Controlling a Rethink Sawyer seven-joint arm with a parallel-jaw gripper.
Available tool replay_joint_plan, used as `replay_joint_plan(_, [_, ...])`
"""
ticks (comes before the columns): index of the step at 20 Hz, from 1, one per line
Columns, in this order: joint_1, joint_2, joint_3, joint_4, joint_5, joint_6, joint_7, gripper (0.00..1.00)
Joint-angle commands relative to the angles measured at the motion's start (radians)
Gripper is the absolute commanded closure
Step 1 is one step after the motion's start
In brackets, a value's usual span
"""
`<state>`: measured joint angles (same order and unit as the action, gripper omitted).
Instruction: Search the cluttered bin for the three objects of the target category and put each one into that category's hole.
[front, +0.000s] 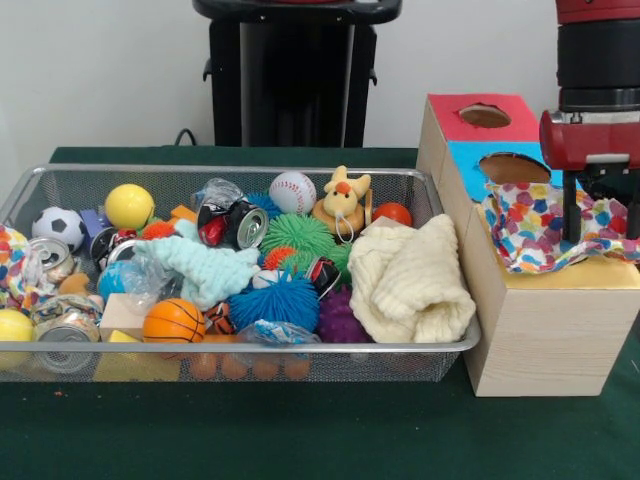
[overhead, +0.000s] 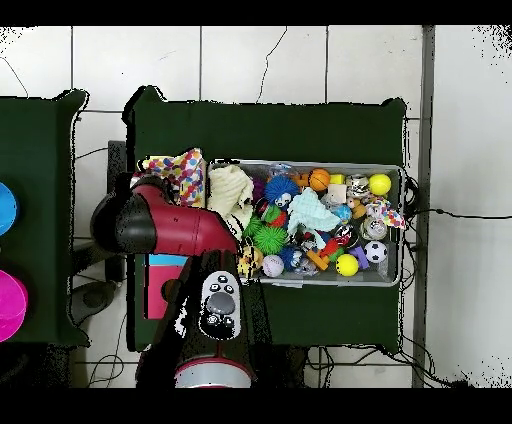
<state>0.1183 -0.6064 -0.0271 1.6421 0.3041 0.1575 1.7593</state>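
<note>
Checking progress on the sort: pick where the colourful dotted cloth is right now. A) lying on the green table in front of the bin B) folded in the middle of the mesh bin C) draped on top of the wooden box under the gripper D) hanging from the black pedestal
C: the dotted cloth lies crumpled on the wooden box beside the bin, with the gripper down on it.

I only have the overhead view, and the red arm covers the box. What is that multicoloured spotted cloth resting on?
Observer: The multicoloured spotted cloth lies on the yellow front section of the wooden box, outside the wire mesh bin.
Operator: Where is the gripper?
Observer: The gripper is down in the cloth, above that yellow section.
Operator: Any holes uncovered?
Observer: Yes, the red section's hole and the blue section's hole both show.
</note>
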Motion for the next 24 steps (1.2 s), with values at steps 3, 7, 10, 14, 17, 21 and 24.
replay_joint_plan(3, [-0.002, 0.001, -0.036, -0.031, 0.052, 0.149, 0.217, 0.00])
replay_joint_plan(7, [0.013, -0.004, -0.077, -0.051, 0.045, 0.198, 0.213, 0.00])
replay_joint_plan(10, [0.010, -0.018, -0.081, -0.045, 0.042, 0.216, 0.209, 0.00])
replay_joint_plan(14, [0.014, -0.023, -0.090, -0.049, 0.041, 0.230, 0.212, 0.00])
replay_joint_plan(17, [0.019, -0.026, -0.101, -0.053, 0.039, 0.246, 0.216, 0.00])
replay_joint_plan(21, [0.054, -0.034, -0.144, -0.054, 0.040, 0.298, 0.246, 0.00])
replay_joint_plan(24, [0.064, -0.031, -0.159, -0.061, 0.044, 0.329, 0.257, 0.00])
